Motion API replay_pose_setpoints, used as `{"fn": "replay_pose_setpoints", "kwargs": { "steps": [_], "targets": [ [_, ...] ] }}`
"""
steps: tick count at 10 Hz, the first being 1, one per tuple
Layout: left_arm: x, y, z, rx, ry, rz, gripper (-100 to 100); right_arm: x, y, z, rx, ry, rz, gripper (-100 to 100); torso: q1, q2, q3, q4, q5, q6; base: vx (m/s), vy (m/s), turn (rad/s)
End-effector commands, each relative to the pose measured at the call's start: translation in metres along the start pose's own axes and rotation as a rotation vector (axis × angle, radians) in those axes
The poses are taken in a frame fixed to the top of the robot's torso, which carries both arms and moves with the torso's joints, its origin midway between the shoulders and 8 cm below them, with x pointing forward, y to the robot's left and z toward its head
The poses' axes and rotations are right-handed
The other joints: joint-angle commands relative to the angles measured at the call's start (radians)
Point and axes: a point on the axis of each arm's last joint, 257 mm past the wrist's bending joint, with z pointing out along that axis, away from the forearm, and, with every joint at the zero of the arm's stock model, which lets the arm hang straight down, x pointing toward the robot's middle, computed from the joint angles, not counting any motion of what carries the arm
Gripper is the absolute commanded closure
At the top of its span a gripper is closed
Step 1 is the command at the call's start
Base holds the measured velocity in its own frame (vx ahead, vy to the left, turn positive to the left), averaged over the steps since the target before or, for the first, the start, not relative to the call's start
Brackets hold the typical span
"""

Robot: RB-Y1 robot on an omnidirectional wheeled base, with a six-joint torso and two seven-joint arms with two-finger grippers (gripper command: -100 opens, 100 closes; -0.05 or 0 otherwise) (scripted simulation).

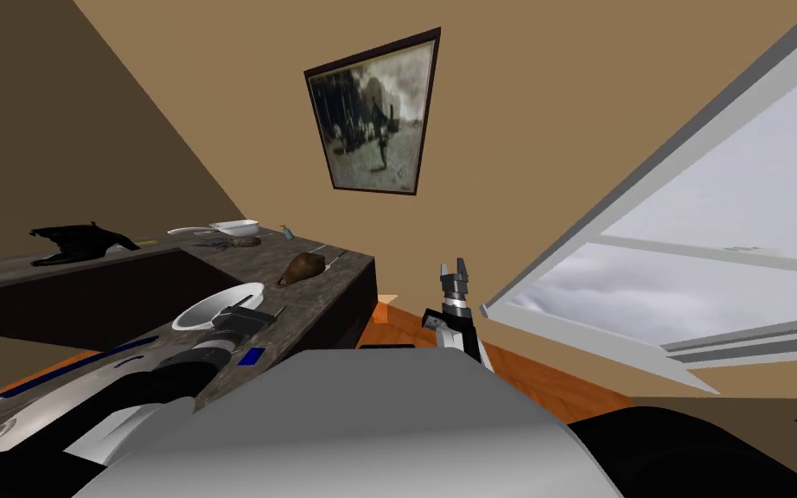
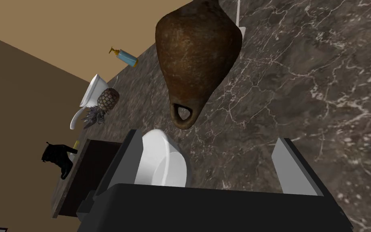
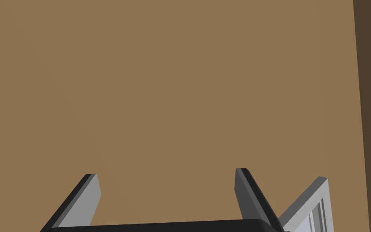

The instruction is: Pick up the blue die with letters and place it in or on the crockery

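Left fingers point(image 2: 293, 173) stand apart, empty, beside the white bowl point(image 2: 162, 161); right fingers point(image 3: 86, 201) are open and idle. The blue die point(image 1: 251, 355) seems to lie on the worktop point(image 2: 301, 80) by the forearm, unpicked. I'd say the hand must draw back over it.

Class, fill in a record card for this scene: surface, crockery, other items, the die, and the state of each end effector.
surface: dark marbled counter
crockery: white bowl next to one finger of the left end effector; a white dish farther along, by the pineapple
other items: brown jug lying on its side; soap bottle; black object
die: probably the small blue shape on the counter by the left forearm; letters not readable
left end effector: open, empty, over the counter
right end effector: open, empty, raised beside the counter's end
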Motion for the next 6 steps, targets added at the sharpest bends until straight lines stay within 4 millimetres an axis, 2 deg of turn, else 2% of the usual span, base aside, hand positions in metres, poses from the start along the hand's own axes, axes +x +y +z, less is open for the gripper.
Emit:
{"fn": "replay_pose_setpoints", "kwargs": {
  "steps": [1, 2, 5, 6],
  "targets": [
    [-0.019, 0.016, -0.007, -0.064, -0.053, -0.057, -100, 0.000, 0.000, 0.000, 0.000, 0.000, 0.000, 0, 0.000, 0.000, 0.000, 0.000, 0.000, 0.000, 0.117, -0.001, 0.181],
    [-0.019, 0.017, -0.007, -0.066, -0.053, -0.057, -100, 0.000, 0.000, 0.000, 0.000, 0.000, 0.000, 0, 0.000, 0.000, 0.000, 0.000, 0.000, 0.000, 0.069, -0.002, 0.058],
    [-0.048, 0.042, -0.021, -0.163, -0.139, -0.155, -100, 0.000, 0.000, 0.000, 0.000, 0.000, 0.000, 0, 0.001, 0.003, 0.002, 0.001, 0.000, 0.000, 0.059, 0.009, 0.187],
    [-0.048, 0.042, -0.021, -0.166, -0.140, -0.155, -100, 0.000, 0.000, 0.000, 0.000, 0.000, 0.000, 0, 0.001, 0.002, 0.001, 0.001, 0.000, 0.000, 0.064, -0.003, 0.057]
  ]
}}
